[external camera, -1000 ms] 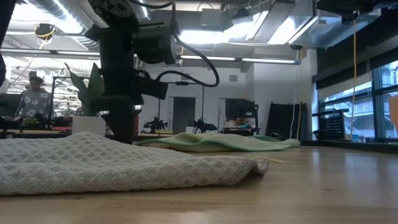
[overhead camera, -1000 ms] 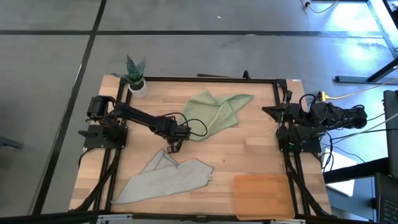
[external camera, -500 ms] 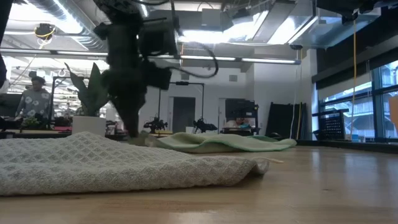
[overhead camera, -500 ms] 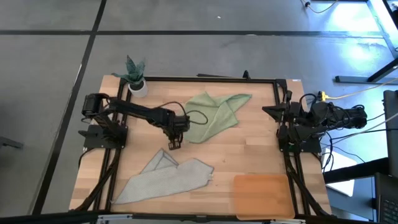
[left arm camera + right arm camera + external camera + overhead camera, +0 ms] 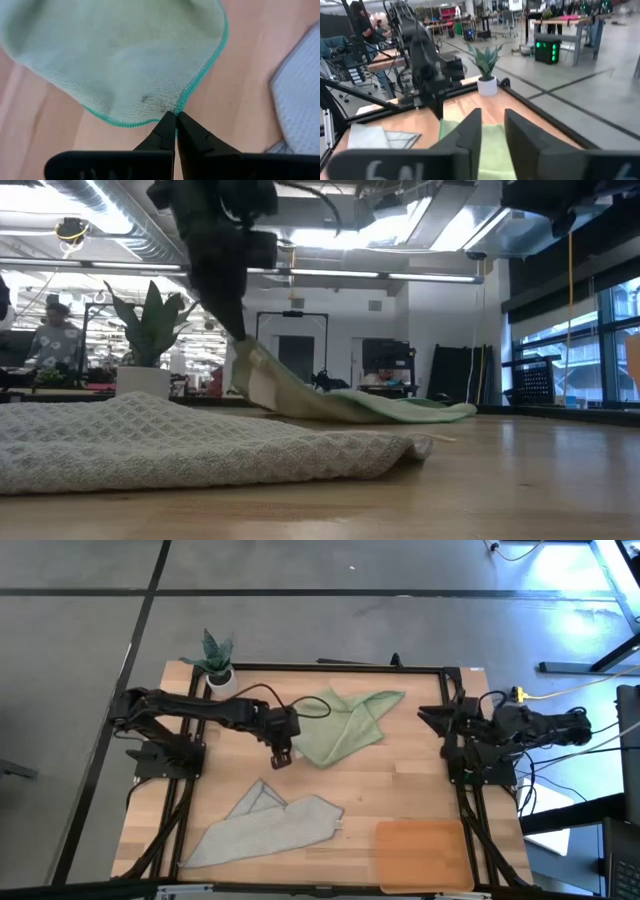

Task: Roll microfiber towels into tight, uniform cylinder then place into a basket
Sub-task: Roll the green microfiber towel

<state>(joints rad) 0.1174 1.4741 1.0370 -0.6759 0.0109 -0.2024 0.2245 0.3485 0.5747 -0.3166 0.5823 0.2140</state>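
The pale green towel (image 5: pixel 345 725) lies crumpled at the table's far middle. My left gripper (image 5: pixel 282 755) is shut on its near-left corner, which is raised off the table in the low view (image 5: pixel 255 375). The pale grey towel (image 5: pixel 265 830) lies partly folded at the near left, flat on the wood. The orange-brown basket (image 5: pixel 422 855) sits flat at the near right. My right gripper (image 5: pixel 425 718) is partly open, opening further and empty, at the table's right edge, above the table. My left gripper pinches the green towel's teal-stitched edge at a rounded corner (image 5: pixel 181 104) between its two fingertips. The fingers come from above, pointing down. The corner is lifted and the cloth slopes down from it (image 5: pixel 300 402); the rest of the towel lies on the table.
A small potted plant (image 5: pixel 217 665) stands at the far left corner. A black frame (image 5: pixel 330 667) runs around the table's edges. Bare wood (image 5: pixel 400 785) lies between the two towels and the basket. People and benches show in the room behind.
My left gripper has gone up and a little toward the far edge, carrying the green towel's near-left corner. That corner now stands lifted off the table, while the rest of the towel has stayed where it lay.
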